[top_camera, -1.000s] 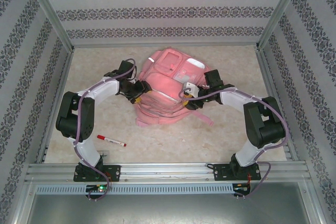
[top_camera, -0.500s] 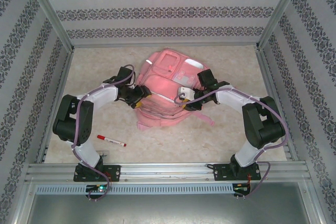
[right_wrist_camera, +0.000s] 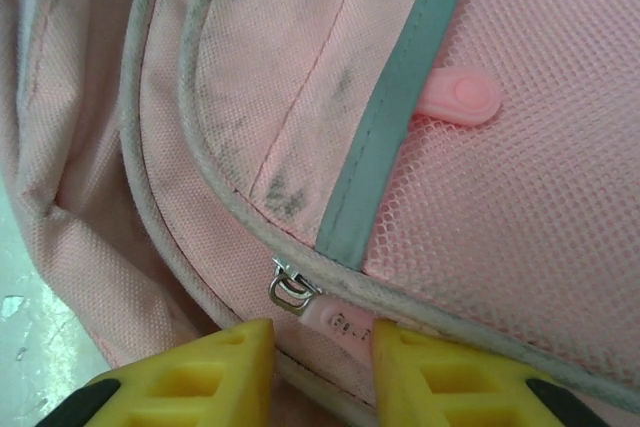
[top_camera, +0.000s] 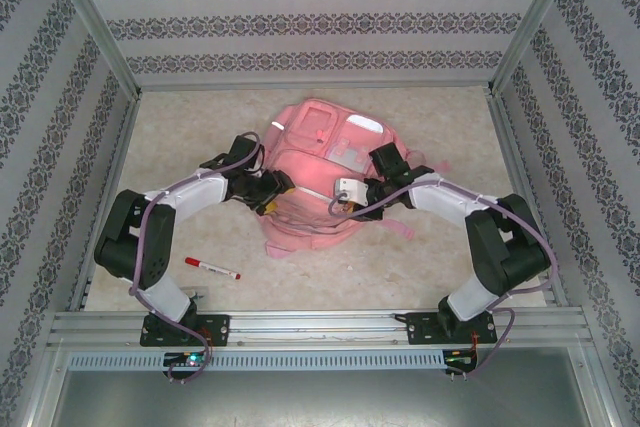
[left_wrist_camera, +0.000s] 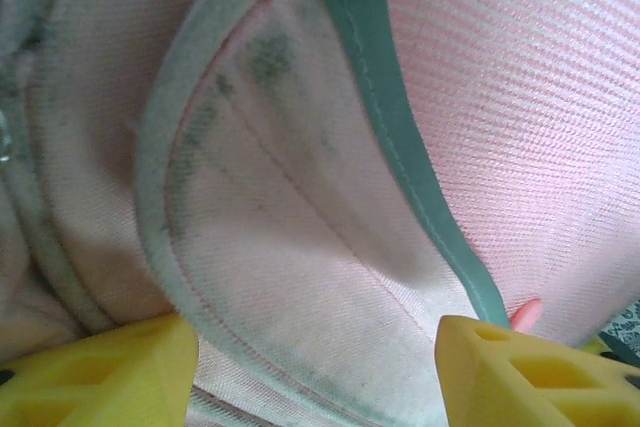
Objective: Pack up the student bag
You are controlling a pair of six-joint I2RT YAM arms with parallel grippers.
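Both touch the student bag [top_camera: 318, 152] amid a marbled table [top_camera: 190, 132], patterned walls [top_camera: 300, 27] around: left gripper [left_wrist_camera: 315, 367] spread astride a seam [left_wrist_camera: 160, 147], right gripper [right_wrist_camera: 315, 357] narrowed about the zipper pull [right_wrist_camera: 340, 322], grip uncertain; bare tabletop outward.

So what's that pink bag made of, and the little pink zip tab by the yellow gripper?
The student bag looks like matte woven fabric, probably synthetic: the weave shows, with an open mesh panel beside it. The zip pull looks like smooth soft plastic or rubber with moulded marks, hung on a shiny metal ring.
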